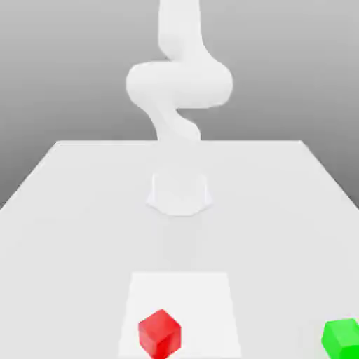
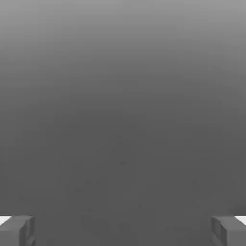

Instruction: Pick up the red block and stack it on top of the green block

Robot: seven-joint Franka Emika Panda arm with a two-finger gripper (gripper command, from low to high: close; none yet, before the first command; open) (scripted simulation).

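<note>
Nearest to us in the exterior view sat the red block (image 1: 160, 333), resting on the tabletop (image 1: 77, 210) close to the near edge and a little toward the exterior view's left of centre. We saw it turned so that one corner faced us, with its top face and two side faces showing. It lay on a lighter, squarish patch (image 1: 181, 298) of the tabletop surface. Well apart from it, toward the exterior view's right and just as near, we saw the green block (image 1: 342, 336), partly cut off by the frame's edge. Nothing touched either block, and the two stood separate on the same surface.

Farther back, near the middle of the tabletop, we saw the white arm (image 1: 179, 84) rising from its round base (image 1: 179, 193). It bent into a bulky elbow and went on upward out of the top of the frame. A plain grey backdrop lay behind the far edge of the tabletop.

From the hand view we saw the tool (image 2: 123, 230) with its two grey fingertips (image 2: 17, 230) set wide apart at opposite sides of the picture. The tool was released, with nothing between the fingers. Beyond them we saw a smooth grey surface, lighter farther off.
</note>
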